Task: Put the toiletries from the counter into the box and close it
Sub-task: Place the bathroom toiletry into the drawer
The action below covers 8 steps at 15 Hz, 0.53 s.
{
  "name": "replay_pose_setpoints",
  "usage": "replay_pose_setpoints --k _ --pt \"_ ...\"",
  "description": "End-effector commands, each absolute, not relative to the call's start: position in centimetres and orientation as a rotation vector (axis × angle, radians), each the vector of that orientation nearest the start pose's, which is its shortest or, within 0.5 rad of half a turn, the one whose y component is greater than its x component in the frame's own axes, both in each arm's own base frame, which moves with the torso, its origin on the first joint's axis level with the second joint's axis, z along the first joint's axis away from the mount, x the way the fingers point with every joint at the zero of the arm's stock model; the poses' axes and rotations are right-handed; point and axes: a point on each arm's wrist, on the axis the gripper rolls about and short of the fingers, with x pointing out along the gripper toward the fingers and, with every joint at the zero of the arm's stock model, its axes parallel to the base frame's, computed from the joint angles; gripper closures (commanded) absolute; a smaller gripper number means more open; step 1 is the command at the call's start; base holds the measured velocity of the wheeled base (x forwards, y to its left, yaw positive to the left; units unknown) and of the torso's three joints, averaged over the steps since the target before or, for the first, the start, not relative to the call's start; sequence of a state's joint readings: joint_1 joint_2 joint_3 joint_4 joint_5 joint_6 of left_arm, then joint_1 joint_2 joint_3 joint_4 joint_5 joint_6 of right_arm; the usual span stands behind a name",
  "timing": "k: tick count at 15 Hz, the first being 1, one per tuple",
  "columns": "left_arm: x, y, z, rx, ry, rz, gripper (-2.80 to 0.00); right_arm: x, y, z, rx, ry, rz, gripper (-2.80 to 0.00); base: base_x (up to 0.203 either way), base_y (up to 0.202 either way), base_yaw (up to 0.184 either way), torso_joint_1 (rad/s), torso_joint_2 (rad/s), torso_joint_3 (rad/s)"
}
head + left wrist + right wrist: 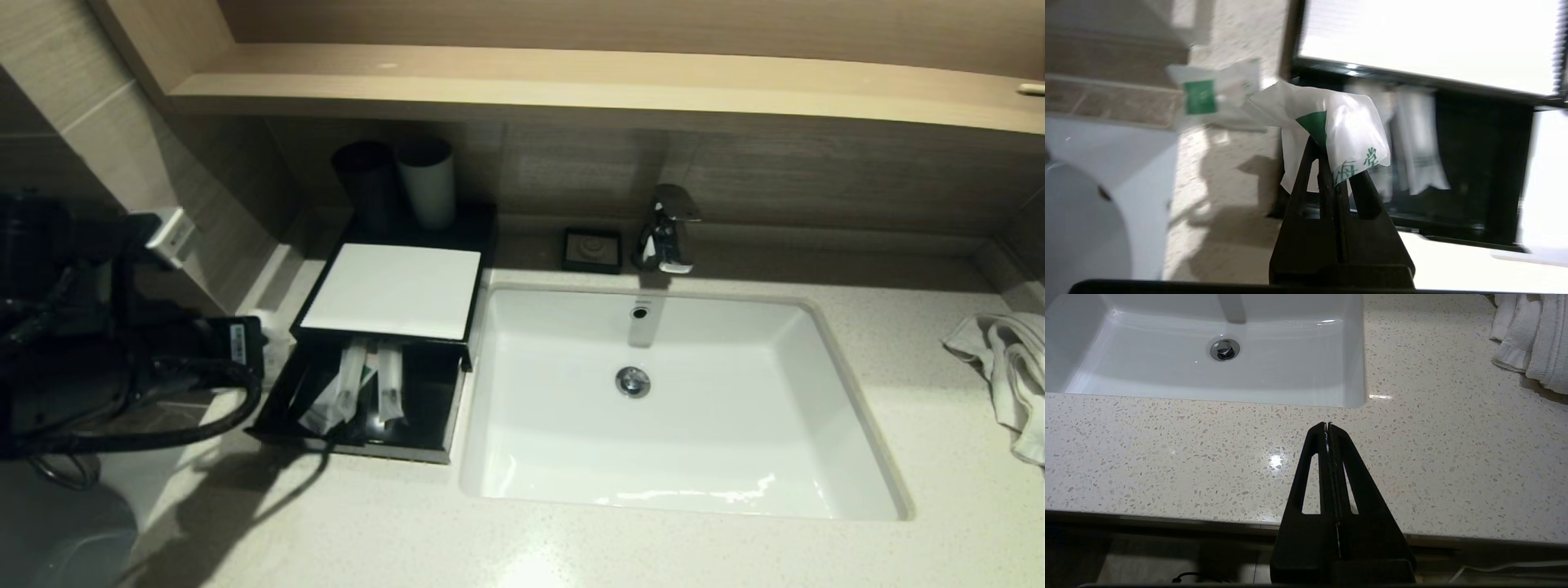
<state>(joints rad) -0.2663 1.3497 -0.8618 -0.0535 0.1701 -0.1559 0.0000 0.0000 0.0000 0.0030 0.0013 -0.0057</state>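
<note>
Currently: left gripper [1331, 157] clamped on one flat sachet [1339, 134], just beside the box's [392, 290] open drawer [359, 392]; right gripper [1327, 426] closed, parked over worktop [1167, 449].

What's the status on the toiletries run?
Left gripper shut on sachet, beside the box's open drawer. Two tubes already inside; another sachet on the counter. Right gripper shut, parked. Nothing blocking.

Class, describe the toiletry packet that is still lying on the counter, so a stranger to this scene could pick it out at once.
Start at the white basin and go to the black box beside it, its drawer pulled open. On the speckled counter beyond the box's far side lies a flat sachet. Unlike the sachet pinched in the left gripper or the packets in the drawer, it lies alone, its green square label up.
</note>
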Motion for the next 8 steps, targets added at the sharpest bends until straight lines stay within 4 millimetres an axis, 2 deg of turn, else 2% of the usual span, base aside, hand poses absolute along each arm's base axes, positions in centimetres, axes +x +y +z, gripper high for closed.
replay_pose_setpoints --k 1,5,8 --pt "21.2 -7.8 24.0 -0.058 0.418 -0.138 0.0 -2.3 0.0 7.5 -0.006 0.003 0.002 0.0 0.0 0.0 0.0 0.0 0.0 0.0" --pt "21.8 -12.1 22.5 -0.008 0.455 -0.108 0.0 -2.3 0.0 7.5 -0.006 0.003 0.002 0.0 0.0 0.0 0.0 0.0 0.0 0.0" --pt "22.0 -13.5 22.0 -0.028 0.476 -0.13 0.0 -2.3 0.0 7.5 -0.006 0.003 0.002 0.0 0.0 0.0 0.0 0.0 0.0 0.0"
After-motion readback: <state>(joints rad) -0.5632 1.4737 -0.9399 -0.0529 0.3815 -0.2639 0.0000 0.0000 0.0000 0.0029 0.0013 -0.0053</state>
